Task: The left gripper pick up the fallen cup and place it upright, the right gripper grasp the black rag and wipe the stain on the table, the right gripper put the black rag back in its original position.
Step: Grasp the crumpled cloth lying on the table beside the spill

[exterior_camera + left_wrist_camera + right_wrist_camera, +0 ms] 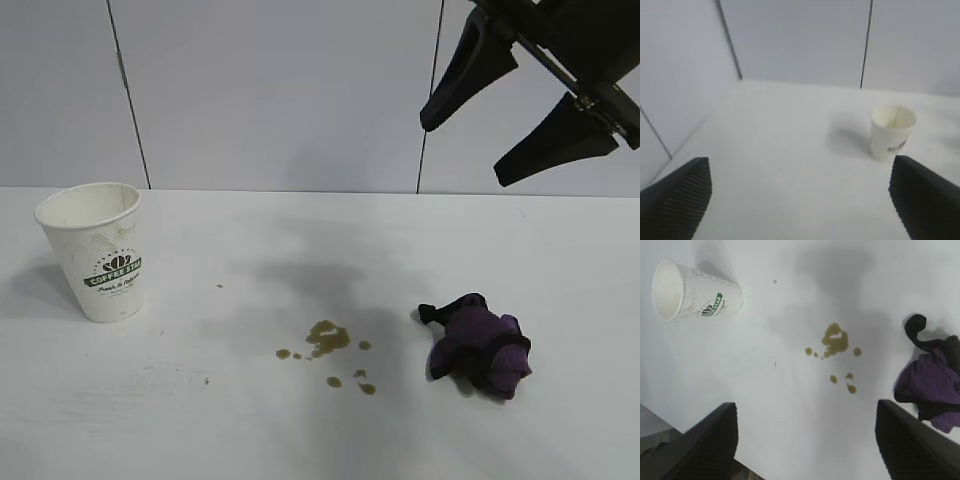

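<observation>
Now the white textured paper cup (98, 252) with its green "coffee" band stands upright, rim upward, near the left end of the broad white matte tabletop (300, 440) in the exterior view; nothing touches it. In the left wrist view the left tool (805, 200) shows as two ridged black fingers (677, 197) spread wide with nothing between them; the cup (892, 131) stands well beyond the fingertips and off to one side, apart from them; this tool does not appear in the exterior view. Right of the cup and well apart from it, the stain (328, 340), a cluster of brown blotches and droplets around one bigger blotch, lies about mid-tabletop; right of that, near but not touching, lies the crumpled rag (478, 346), which looks purple with black parts. The right tool (470, 140) hangs high at the exterior view's upper right, its two tapered black fingers (462, 72) parted and empty; the rag sits on the tabletop far below it; in the right wrist view the stain (836, 342) lies between and beyond the spread fingers (710, 440), with the rag (932, 382) just off one finger and the cup (695, 292) far toward the other side.
</observation>
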Robot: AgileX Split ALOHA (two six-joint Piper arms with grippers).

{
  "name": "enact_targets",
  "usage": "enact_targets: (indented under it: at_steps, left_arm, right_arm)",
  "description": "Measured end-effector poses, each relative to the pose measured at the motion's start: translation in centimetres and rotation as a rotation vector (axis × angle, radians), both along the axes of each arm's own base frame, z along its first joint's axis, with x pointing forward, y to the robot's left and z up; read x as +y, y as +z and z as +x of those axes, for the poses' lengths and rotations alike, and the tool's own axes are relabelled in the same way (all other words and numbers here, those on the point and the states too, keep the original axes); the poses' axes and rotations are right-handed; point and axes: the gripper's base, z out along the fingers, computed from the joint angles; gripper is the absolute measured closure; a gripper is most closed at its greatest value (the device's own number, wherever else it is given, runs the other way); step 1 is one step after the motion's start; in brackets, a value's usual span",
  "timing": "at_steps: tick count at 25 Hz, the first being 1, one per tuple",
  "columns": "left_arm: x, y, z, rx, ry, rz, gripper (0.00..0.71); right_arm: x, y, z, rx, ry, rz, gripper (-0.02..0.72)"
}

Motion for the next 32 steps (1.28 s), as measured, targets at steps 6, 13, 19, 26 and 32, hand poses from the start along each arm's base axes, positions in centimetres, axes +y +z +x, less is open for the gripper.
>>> enact_targets:
  at_steps: [6,13,19,26,32]
  left_arm:
    - [0.3,-4.1,1.9,0.149,-0.085,-0.049,0.016]
    - [0.6,-4.8,2.4,0.155,-0.124,-0.047,0.016]
    - [0.6,-4.7,2.4,0.15,-0.131,-0.046,0.016]
    - [0.6,-4.7,2.4,0.149,-0.13,-0.048,0.016]
    - [0.6,-4.7,2.4,0.149,-0.13,-0.048,0.016]
  right_arm:
    - [-0.3,-0.4,-0.6,0.032,0.083,-0.061,0.178]
    - [-0.7,-1.4,-0.8,0.061,0.136,-0.141,0.178]
    - [-1.6,-6.0,1.2,0.118,0.161,-0.283,0.178]
    - [0.0,-9.8,2.7,0.099,0.216,-0.38,0.18]
    - [1.8,-11.5,3.0,0.067,0.228,-0.478,0.18]
